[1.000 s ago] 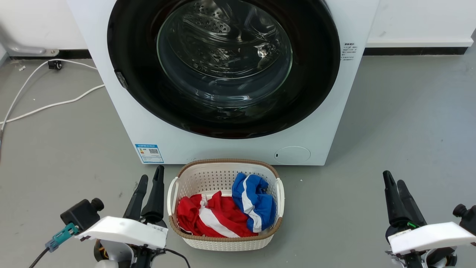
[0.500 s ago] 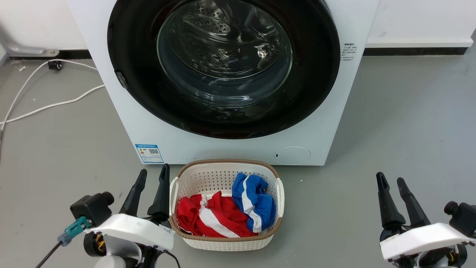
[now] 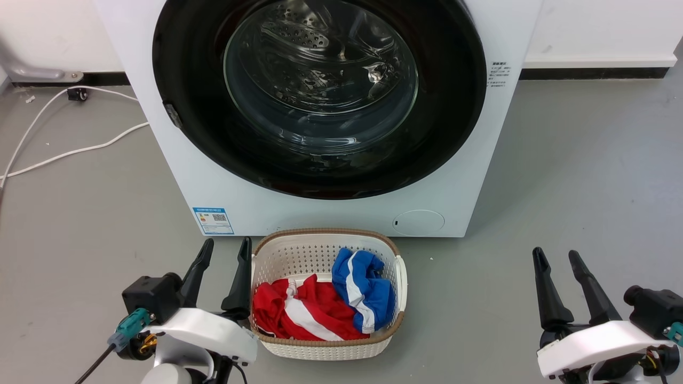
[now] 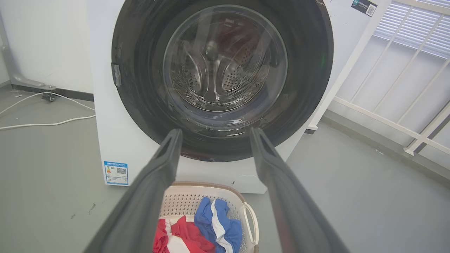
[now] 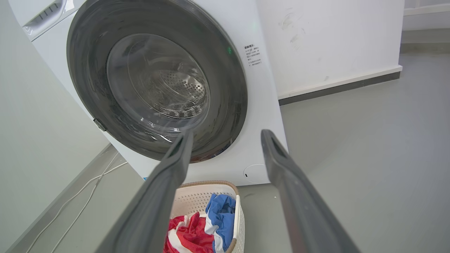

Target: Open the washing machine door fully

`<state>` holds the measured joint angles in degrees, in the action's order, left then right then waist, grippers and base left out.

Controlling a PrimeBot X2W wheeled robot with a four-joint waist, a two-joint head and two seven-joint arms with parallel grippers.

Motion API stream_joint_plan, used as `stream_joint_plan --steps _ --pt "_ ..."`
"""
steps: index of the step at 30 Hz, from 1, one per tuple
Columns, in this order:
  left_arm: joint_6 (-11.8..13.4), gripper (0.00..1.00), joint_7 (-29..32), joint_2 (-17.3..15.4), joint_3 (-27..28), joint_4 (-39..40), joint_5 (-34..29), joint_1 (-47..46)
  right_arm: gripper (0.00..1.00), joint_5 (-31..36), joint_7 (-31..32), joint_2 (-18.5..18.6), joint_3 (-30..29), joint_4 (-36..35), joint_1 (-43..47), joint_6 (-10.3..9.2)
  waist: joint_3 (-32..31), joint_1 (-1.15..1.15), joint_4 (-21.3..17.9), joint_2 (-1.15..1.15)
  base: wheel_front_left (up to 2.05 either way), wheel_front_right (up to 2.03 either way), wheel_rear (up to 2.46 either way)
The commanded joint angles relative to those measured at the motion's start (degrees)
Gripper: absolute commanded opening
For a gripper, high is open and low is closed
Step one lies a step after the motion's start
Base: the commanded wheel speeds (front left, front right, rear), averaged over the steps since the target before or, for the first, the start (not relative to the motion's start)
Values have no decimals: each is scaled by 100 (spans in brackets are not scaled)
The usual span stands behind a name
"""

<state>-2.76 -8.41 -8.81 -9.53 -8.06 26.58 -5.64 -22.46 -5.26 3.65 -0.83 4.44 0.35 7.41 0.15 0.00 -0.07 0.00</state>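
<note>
Glossy black and nearly as wide as the white washing machine (image 3: pixel 331 216), the washing machine door (image 3: pixel 320 96) lies shut, flush against the machine's front. You can see the perforated steel drum through its bulging clear window. A small grey tab (image 3: pixel 172 114) sits on the door's left edge in the head view.

Your left tool (image 3: pixel 227 242) hangs low at the lower left with its two dark fingers spread and nothing between them. Its inner finger is just beside the left wall of the laundry basket (image 3: pixel 325 234); you cannot tell whether they touch. Your right tool (image 3: pixel 555 252) is at the lower right over bare grey floor (image 3: pixel 587 176), fingers also spread and empty, well apart from the basket. Both tools are well short of the door, and neither touches the machine.

The basket stands on the floor right in front of the machine, below the door's bottom edge. It holds a red and white garment (image 3: pixel 304 314) and a blue and white one (image 3: pixel 363 288). On the machine's lower front you have a blue label sticker (image 3: pixel 213 220) at the left corner and a round filter cap (image 3: pixel 419 222) toward the right. White cables (image 3: pixel 69 152) trail across the floor to the machine's left.

In each wrist view the fingers frame the door's lower half, with the basket beneath them.
</note>
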Motion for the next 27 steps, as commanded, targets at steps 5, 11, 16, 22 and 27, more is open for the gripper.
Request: stream_joint_plan --steps 5,11,16,22,27 --pt "79 100 -111 -104 -99 48 -330 -121 100 380 -89 -13 26 -123 45 11 -10 0 0 0 0 0 0" --pt "152 100 -195 -145 -199 18 -625 -108 100 701 -99 -37 16 -184 75 12 -23 0 1 0 0 0 0" --pt "201 100 -256 -164 -238 -12 -828 -85 100 958 -123 -52 12 -224 95 12 -26 0 9 0 0 0 0" --pt "241 100 -337 -162 -243 -43 -1035 -37 100 1242 -143 -64 9 -257 130 12 -29 0 33 0 0 0 0" --pt "222 100 -400 -110 -203 -79 -1141 23 100 1400 -142 -72 -18 -274 142 12 -28 0 46 0 0 0 0"
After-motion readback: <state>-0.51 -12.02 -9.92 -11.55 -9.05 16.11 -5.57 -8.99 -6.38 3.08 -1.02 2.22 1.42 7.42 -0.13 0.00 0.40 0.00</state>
